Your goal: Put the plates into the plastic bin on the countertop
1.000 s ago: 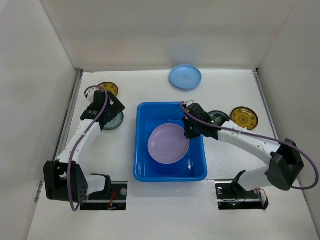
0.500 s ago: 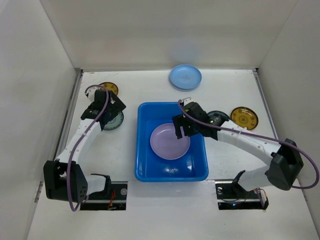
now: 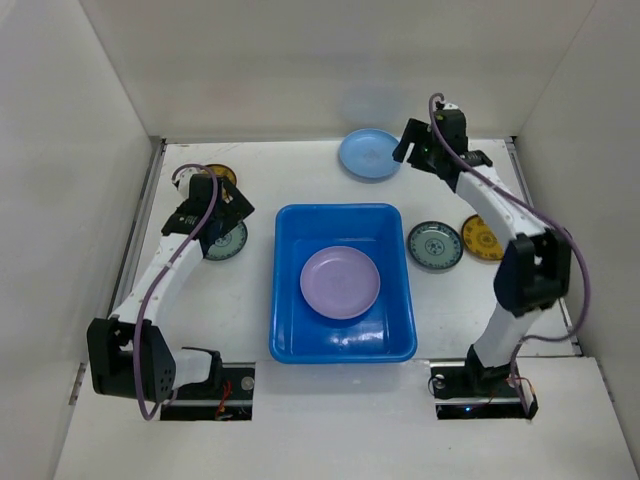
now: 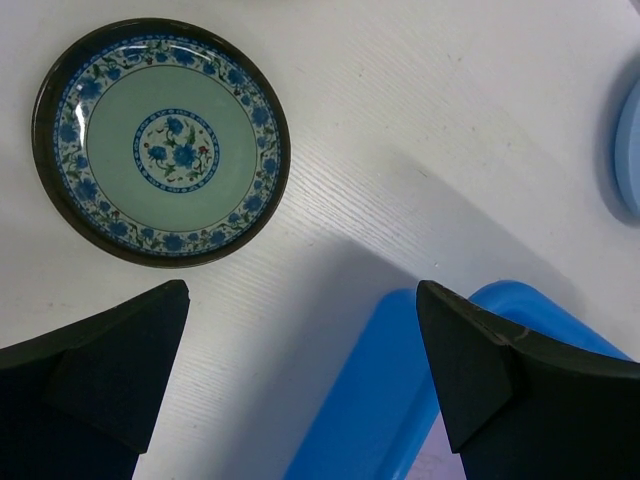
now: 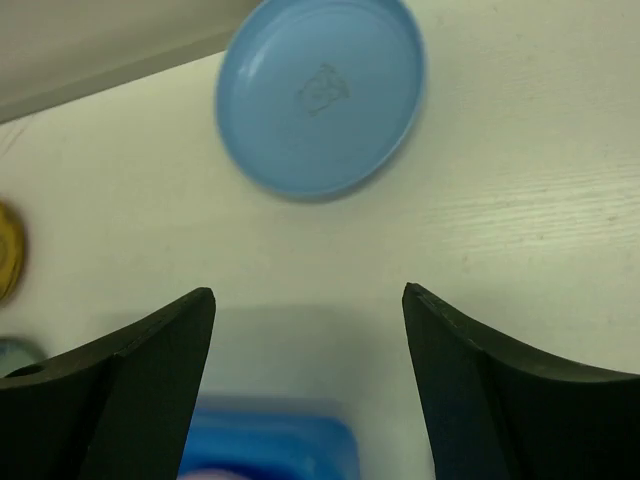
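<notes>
The blue plastic bin (image 3: 341, 340) stands mid-countertop with a lilac plate (image 3: 340, 283) lying flat inside it. A light blue plate (image 3: 368, 154) (image 5: 320, 95) rests at the far edge. My right gripper (image 3: 410, 148) (image 5: 308, 290) hovers open and empty beside that plate's right rim. My left gripper (image 3: 232, 212) (image 4: 303, 290) is open and empty, between a grey-teal patterned plate (image 3: 228, 245) (image 4: 160, 140) and the bin's left rim (image 4: 395, 390). A yellow patterned plate (image 3: 218, 175) lies behind the left wrist. Another grey-teal plate (image 3: 435, 245) and a yellow one (image 3: 480, 238) lie right of the bin.
White walls close in the countertop (image 3: 300, 170) on the left, back and right. The right arm's forearm (image 3: 500, 205) crosses above the yellow plate on the right. Both arm bases sit at the near edge.
The right gripper opened and released the lilac plate, which now lies flat in the bin. The right arm then swung away to the far right beside the light blue plate. The left arm barely moved.
</notes>
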You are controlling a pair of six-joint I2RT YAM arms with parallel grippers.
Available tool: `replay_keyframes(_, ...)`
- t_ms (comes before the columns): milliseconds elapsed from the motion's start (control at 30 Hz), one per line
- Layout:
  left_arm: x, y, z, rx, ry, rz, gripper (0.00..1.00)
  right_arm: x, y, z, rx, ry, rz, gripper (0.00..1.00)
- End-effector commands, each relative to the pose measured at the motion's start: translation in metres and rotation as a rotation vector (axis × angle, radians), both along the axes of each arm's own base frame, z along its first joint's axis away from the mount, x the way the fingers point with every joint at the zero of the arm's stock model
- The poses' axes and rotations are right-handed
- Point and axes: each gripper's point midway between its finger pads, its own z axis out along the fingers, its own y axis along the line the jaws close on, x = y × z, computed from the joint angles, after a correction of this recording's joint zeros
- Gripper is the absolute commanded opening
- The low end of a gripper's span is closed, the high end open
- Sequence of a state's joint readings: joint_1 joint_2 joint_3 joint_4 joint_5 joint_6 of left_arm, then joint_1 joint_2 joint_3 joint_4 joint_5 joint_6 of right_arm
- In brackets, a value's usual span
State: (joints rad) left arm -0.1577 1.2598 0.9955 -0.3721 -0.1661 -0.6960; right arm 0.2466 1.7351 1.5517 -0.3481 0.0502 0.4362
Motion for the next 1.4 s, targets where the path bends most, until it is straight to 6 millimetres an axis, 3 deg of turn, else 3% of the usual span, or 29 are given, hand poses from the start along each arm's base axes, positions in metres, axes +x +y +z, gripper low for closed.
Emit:
replay_keyframes(0,-0.002,-0.006,0.025,-0.015,-0.057,-0.027,1.0,0.052,-0.001,-0.033,0.122,0.044,-0.039,0.8)
replay_keyframes(133,-0.008,-0.003,0.024,-0.013,-0.061,-0.022,1.0,0.09,-0.009,-0.079,0.235,0.127,-0.08,0.78)
replay_keyframes(300,-0.014,0.001,0.019,-0.013,-0.057,-0.012,1.0,0.115,-0.017,-0.124,0.352,0.195,-0.122,0.73)
replay_keyframes(700,-0.026,0.013,0.017,-0.015,-0.05,0.02,1.0,0.144,-0.005,-0.168,0.485,0.276,-0.145,0.61)
replay_keyframes(833,-0.034,0.02,0.018,-0.014,-0.057,0.04,1.0,0.15,-0.003,-0.177,0.515,0.285,-0.163,0.51)
replay_keyframes(1000,-0.042,0.026,0.017,-0.013,-0.059,0.053,0.99,0.161,0.0,-0.168,0.541,0.257,-0.161,0.07)
replay_keyframes(1033,-0.043,0.026,0.018,-0.013,-0.06,0.052,0.99,0.162,0.001,-0.167,0.546,0.252,-0.155,0.01)
replay_keyframes(1133,-0.047,0.029,0.02,-0.016,-0.074,0.065,0.98,0.164,0.007,-0.147,0.572,0.21,-0.117,0.0)
replay_keyframes(1267,-0.053,0.035,0.018,-0.023,-0.083,0.088,0.98,0.162,0.024,-0.076,0.629,0.083,-0.018,0.0)
replay_keyframes(1367,-0.056,0.036,0.016,-0.028,-0.085,0.094,0.98,0.146,0.038,-0.014,0.634,-0.007,0.063,0.0)
